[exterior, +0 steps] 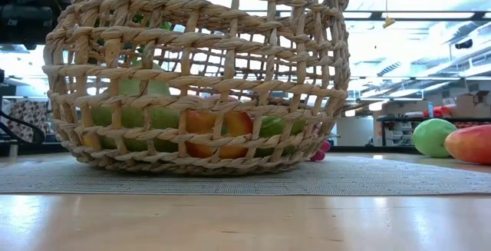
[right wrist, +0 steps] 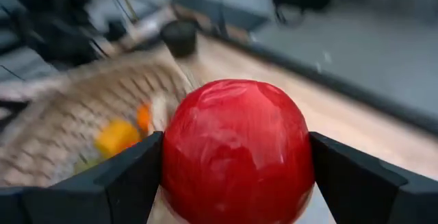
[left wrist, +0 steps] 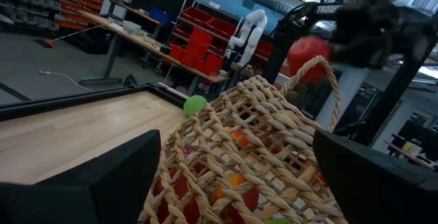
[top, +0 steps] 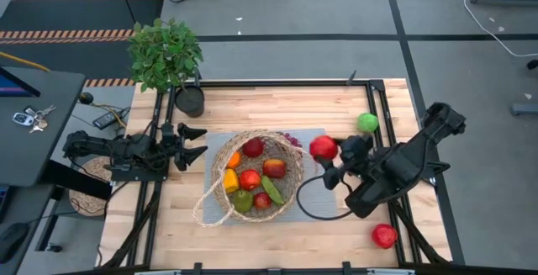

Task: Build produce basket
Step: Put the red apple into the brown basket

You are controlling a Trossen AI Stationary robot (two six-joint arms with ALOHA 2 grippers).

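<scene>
The wicker basket [top: 252, 178] stands on a grey mat [top: 313, 193] at the table's middle. It holds several produce pieces: red apples, an orange, a yellow pepper and green pieces. My right gripper [top: 326, 150] is shut on a red apple [right wrist: 237, 148], just off the basket's right rim. A green apple [top: 367, 123] rests on the table beyond it. Another red apple [top: 384, 235] lies near the front right corner. My left gripper [top: 198, 140] stands open left of the basket, touching nothing. My right gripper pinches the red apple by two opposite sides [right wrist: 171, 162] between its two fingers [right wrist: 126, 179]. The fingers come from the table's right, slanting down toward the basket. The apple is lifted clear of the table, about level with the top of the basket's handle [left wrist: 321, 66].
A leafy potted plant [top: 166, 52] in a black pot [top: 190, 100] stands at the far left of the table. A black cable [top: 324, 212] loops above the mat from the right arm. Bare wood lies along the near edge and at the far middle.
</scene>
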